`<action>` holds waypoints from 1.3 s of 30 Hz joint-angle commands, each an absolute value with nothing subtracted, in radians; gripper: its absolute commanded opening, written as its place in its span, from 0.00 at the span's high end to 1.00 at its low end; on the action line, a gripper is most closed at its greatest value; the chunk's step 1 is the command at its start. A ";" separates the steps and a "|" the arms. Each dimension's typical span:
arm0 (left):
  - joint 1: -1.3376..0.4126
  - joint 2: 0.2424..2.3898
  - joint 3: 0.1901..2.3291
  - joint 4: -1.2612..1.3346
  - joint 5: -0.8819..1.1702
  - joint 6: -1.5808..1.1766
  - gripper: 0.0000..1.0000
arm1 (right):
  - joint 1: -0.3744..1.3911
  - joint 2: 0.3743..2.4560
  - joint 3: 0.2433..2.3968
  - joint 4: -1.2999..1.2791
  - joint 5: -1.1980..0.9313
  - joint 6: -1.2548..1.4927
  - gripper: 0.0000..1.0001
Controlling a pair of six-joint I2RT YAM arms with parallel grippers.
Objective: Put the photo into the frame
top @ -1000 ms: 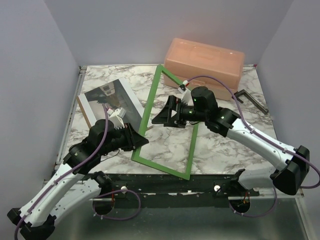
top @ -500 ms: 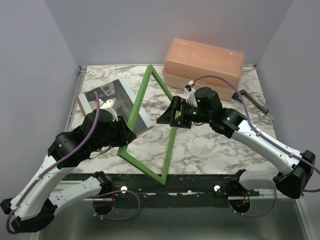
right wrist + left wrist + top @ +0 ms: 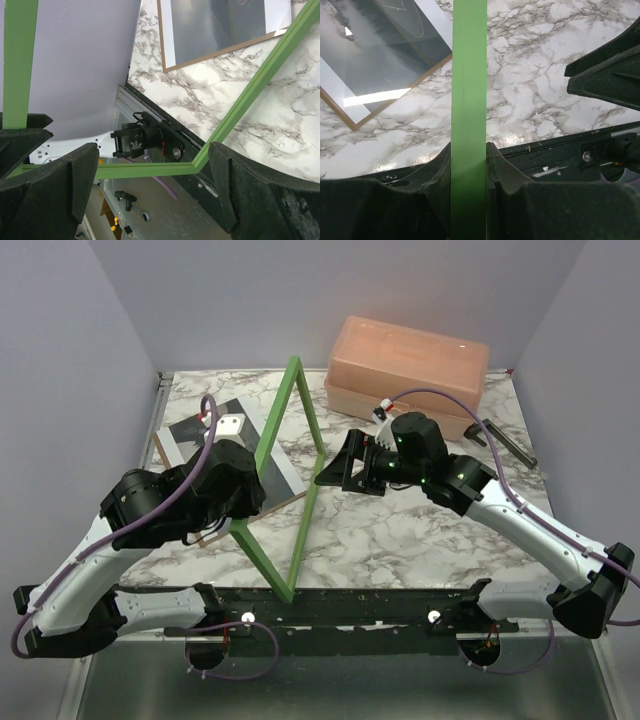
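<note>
The thin bright-green rectangular picture frame (image 3: 469, 100) stands up on edge over the white marbled surface (image 3: 400, 530) — left claw (image 3: 468, 160) clamped on one rail, right claw (image 3: 154, 155) spread apart just beside it — while the grey misty paper photo (image 3: 385, 50) lies flat (face up) at the back left.

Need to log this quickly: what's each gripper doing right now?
Left gripper: closed on the frame.
Right gripper: open, fingers wide apart, holding nothing.
</note>
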State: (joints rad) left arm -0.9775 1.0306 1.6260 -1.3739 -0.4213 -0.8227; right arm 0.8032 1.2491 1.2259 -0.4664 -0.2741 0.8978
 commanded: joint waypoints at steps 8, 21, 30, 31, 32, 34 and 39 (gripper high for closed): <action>-1.198 1.265 1.811 -1.511 -0.672 -0.954 1.00 | 0.804 1.181 1.287 -0.504 -0.229 0.928 0.00; -1.325 1.441 1.865 -1.538 -0.677 -1.053 1.00 | 0.804 1.115 1.321 -0.586 -0.093 0.924 0.00; -1.348 1.508 1.886 -1.461 -0.621 -1.019 0.66 | 0.804 1.173 1.367 -0.616 -0.067 0.911 0.00; -1.350 1.510 1.881 -1.441 -0.610 -1.009 0.60 | 0.804 1.175 1.368 -0.617 -0.062 0.908 0.00; -1.352 1.511 1.877 -1.427 -0.600 -1.006 0.56 | 0.804 1.177 1.367 -0.616 -0.058 0.908 0.00; -1.353 1.508 1.864 -1.394 -0.579 -1.001 0.39 | 0.804 1.183 1.357 -0.611 -0.058 0.909 0.00; -1.353 1.452 1.761 -1.202 -0.477 -0.930 0.27 | 0.804 1.205 1.316 -0.560 -0.104 0.929 0.00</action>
